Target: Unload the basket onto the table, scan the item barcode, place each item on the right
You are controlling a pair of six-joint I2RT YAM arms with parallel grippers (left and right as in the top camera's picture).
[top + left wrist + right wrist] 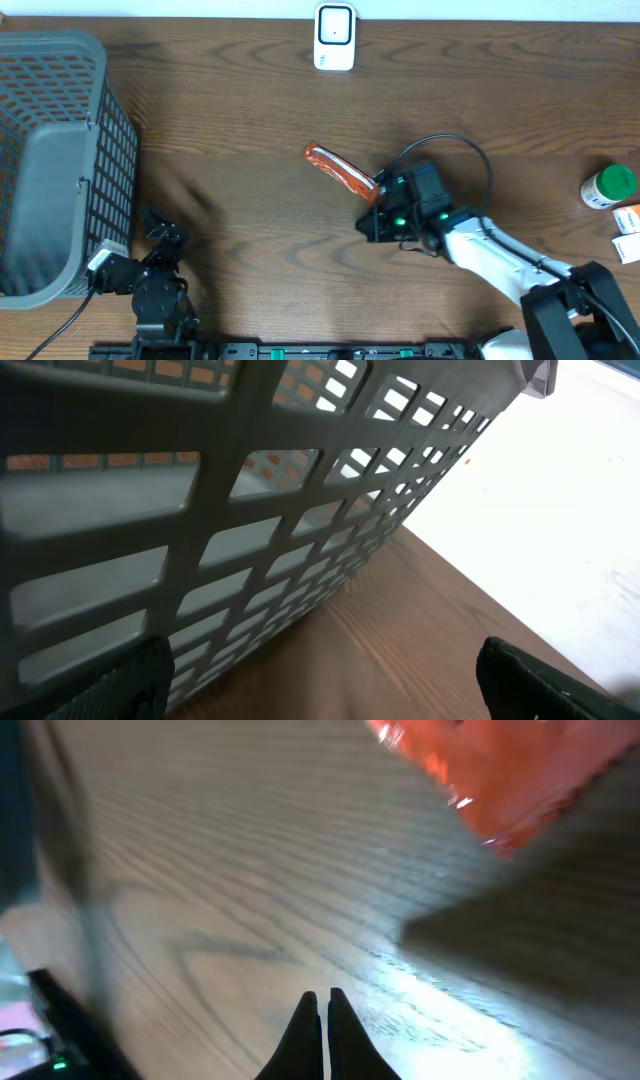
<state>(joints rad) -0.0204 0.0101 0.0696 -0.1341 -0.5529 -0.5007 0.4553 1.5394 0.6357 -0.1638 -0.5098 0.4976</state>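
Right gripper (320, 1025) is pressed together; I see the orange packet (500, 770) ahead, apart from it. Left gripper (330, 678) is spread wide, basket (250, 510) right ahead.

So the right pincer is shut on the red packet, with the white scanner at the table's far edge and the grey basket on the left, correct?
Not quite. The right pincer is shut, but on nothing: the right wrist view shows its tips pressed together, with the red packet ahead of them, outside the grip. The white scanner and grey basket are as stated.
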